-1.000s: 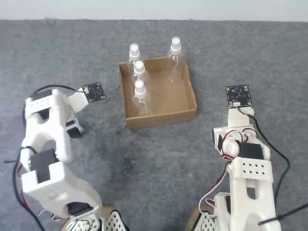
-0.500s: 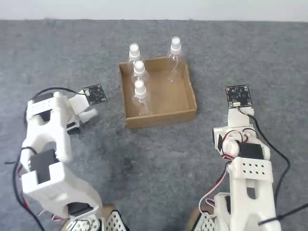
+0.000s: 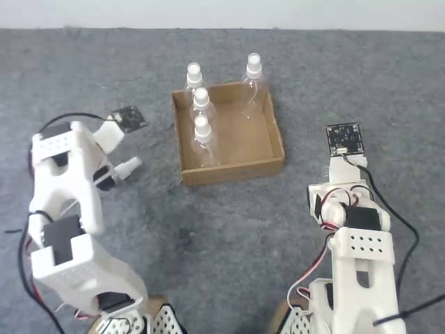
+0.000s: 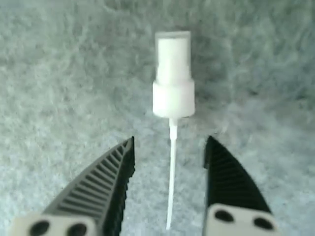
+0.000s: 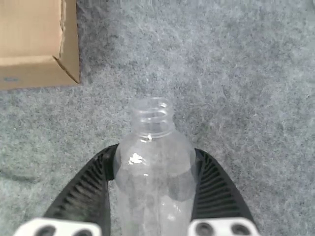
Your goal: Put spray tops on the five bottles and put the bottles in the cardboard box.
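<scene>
A white spray top (image 4: pixel 173 83) lies on the grey carpet, its thin dip tube running back between the fingers of my left gripper (image 4: pixel 170 143), which is open and not touching it. From above, that spray top (image 3: pixel 129 165) pokes out beside the left arm, left of the cardboard box (image 3: pixel 233 169). My right gripper (image 5: pixel 155 156) is shut on a clear bottle (image 5: pixel 153 172) with a bare, open neck, near a corner of the box (image 5: pixel 37 49). Capped bottles stand in the box (image 3: pixel 202 133), (image 3: pixel 201 103), (image 3: pixel 252 76); another capped bottle (image 3: pixel 193 74) is at its back left edge.
Grey carpet covers the whole table. The right arm (image 3: pixel 351 229) stands to the right of and in front of the box, with its camera board (image 3: pixel 344 138) level with the box's front wall. Open carpet lies between the two arms.
The left arm's wrist has turned a little, almost in place. The white spray top, hidden a second ago, now shows beside its gripper. The right arm has not moved.
</scene>
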You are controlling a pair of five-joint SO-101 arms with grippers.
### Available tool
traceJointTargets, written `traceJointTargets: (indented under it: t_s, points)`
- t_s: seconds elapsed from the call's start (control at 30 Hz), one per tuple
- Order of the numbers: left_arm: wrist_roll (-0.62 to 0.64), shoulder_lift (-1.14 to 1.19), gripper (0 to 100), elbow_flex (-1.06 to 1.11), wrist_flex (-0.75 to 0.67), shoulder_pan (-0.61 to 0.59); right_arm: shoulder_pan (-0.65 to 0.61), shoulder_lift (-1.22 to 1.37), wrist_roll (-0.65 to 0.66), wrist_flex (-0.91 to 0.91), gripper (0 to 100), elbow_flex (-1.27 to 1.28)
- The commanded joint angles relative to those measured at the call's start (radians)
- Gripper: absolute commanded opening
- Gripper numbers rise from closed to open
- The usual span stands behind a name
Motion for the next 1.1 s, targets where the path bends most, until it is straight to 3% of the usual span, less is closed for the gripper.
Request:
traceJointTargets:
  t_s: [0.0,0.27,0.57,0.8,0.97,1.07]
  points:
    - [0.071,-0.018,23,-0.071,0.028,0.046,0.010,-0.025,0.002,-0.022,4.1,-0.003]
    - [0.144,-0.011,23,-0.074,0.023,0.144,0.012,-0.025,0.002,-0.022,4.1,-0.003]
    - [0.203,-0.009,22,-0.073,-0.038,0.175,0.012,-0.027,0.003,-0.022,4.1,-0.003]
    - [0.252,0.155,22,-0.206,-0.031,0.173,0.012,-0.027,0.035,-0.022,4.1,-0.003]
    - [0.265,0.296,22,-0.392,0.104,0.176,0.012,-0.027,0.037,-0.022,4.1,-0.003]
    - [0.265,0.361,15,-0.492,0.187,0.187,0.012,-0.027,0.038,-0.022,4.1,-0.003]
